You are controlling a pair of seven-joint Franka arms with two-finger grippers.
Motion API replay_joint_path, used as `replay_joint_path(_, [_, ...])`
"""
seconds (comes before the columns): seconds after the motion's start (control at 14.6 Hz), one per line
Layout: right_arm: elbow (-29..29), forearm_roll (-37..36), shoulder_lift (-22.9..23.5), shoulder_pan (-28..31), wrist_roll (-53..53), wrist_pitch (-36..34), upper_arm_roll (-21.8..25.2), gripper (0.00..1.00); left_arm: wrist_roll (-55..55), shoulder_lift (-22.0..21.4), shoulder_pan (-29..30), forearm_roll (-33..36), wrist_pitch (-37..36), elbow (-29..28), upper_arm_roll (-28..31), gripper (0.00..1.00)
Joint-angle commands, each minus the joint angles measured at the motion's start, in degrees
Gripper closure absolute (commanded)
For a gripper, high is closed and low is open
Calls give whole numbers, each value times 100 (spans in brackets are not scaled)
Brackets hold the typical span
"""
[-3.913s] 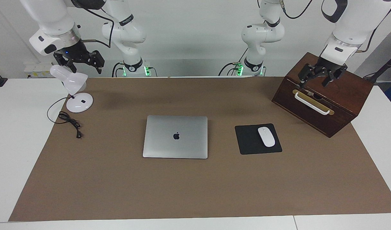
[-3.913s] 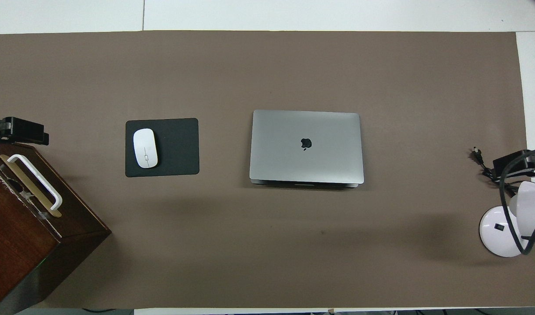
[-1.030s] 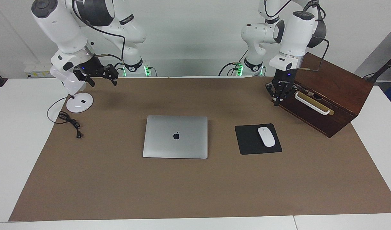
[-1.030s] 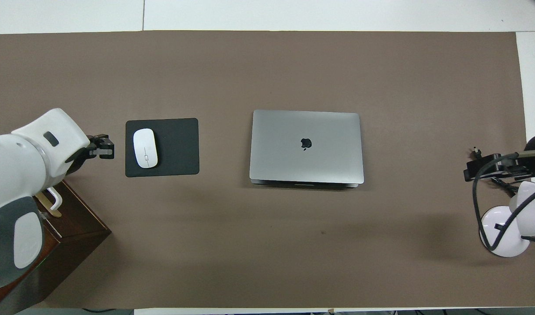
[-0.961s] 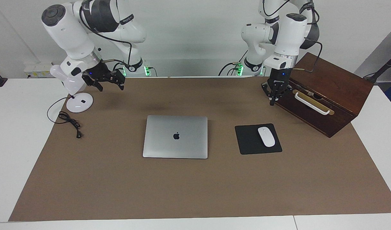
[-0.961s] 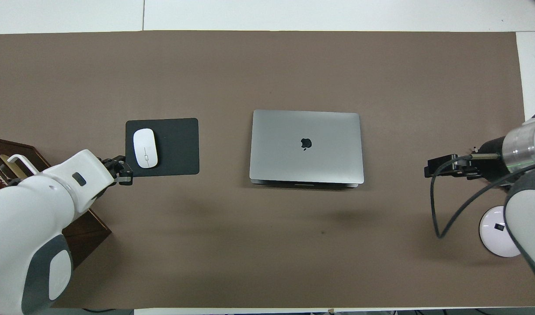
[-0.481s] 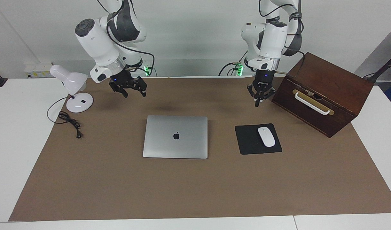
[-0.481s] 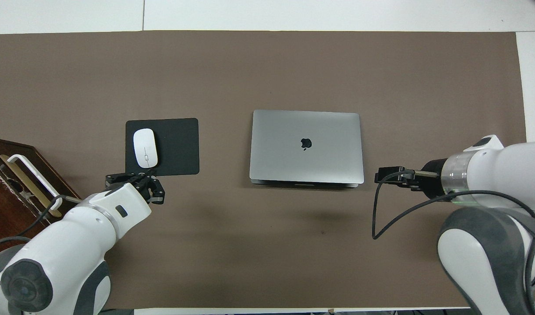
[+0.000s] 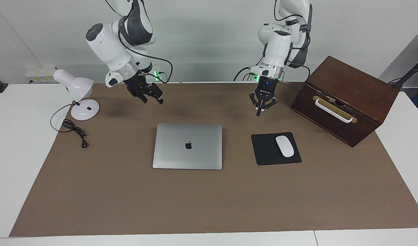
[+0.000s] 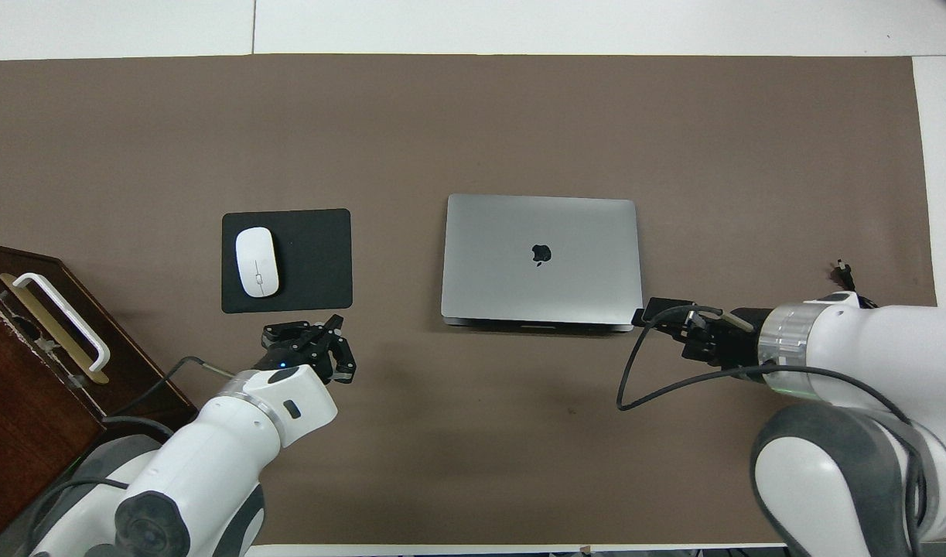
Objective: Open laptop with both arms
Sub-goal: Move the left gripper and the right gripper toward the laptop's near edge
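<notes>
Left fingers (image 9: 258, 113): pinched together, empty, over bare worktop (image 9: 126, 198).
Right fingers (image 9: 160, 101): spread unclear, empty.
Laptop (image 9: 187, 146): closed, between both, untouched; left hand is nearer the mouse pad.

Bright, even light from above; you get both views sharp, no motion blur. Soft diffuse shadows of arms fall on brown mat (image 9: 209, 198) nearer robots than laptop (image 9: 187, 146). Faint sheen on laptop lid, no harsh glare. White surface (image 9: 10, 143) near overexposed. No edge distortion you'd notice.
</notes>
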State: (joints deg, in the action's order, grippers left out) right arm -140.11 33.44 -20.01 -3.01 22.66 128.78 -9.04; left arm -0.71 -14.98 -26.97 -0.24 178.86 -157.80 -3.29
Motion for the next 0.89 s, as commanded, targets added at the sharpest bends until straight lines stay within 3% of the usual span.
replay_joint_path(0.0, [-499, 381, -337, -295, 413, 506, -1, 0, -271, 670, -439, 24, 928, -22, 83, 100])
replay_joint_path(0.27, [-920, 1040, -364, -1076, 1493, 1673, -1, 0, -509, 1058, -826, 24, 1546, -14, 83, 100])
replay_joint_path(0.41, [-1210, 1286, -329, -1507, 1837, 2367, -10, 0, -517, 1531, -1002, 24, 2229, -14, 83, 100])
replay_joint_path(0.82, [-1387, 2218, 303, -2449, 1891, 3871, -10, 0, -526, 1954, -1143, 16, 2197, 276, 83, 100])
